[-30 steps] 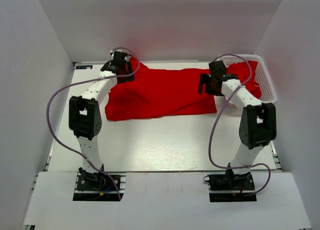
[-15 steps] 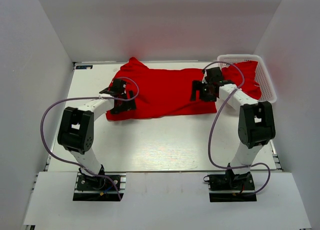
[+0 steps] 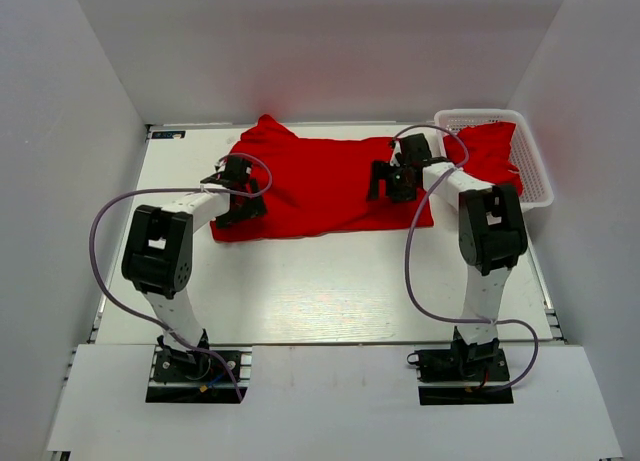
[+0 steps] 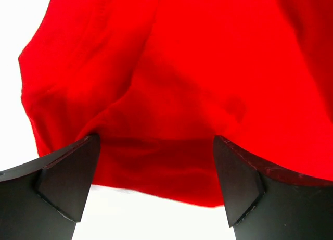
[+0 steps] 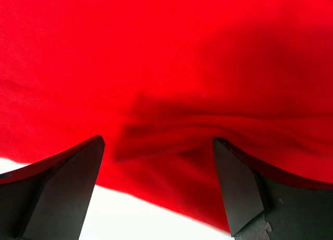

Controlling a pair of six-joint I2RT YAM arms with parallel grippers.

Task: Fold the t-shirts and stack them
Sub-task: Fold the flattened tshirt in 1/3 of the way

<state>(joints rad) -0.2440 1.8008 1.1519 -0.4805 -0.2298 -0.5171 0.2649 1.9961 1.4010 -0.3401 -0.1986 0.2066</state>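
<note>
A red t-shirt [image 3: 320, 181] is lying spread across the table's [image 3: 320, 281] far half. The left gripper [image 4: 156, 141] and right gripper [image 5: 158, 141] are hovering over its near hem, both wide open and gripping nothing.

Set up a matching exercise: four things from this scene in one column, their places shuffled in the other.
Things:
1. spread t-shirt
2. bunched t-shirt
3. left tool
4. right tool

Places:
A. in the white basket
B. open, above the spread shirt's right end
C. lying across the far part of the table
D. open, above the spread shirt's near left corner

Pairs: 1-C, 2-A, 3-D, 4-B
</note>
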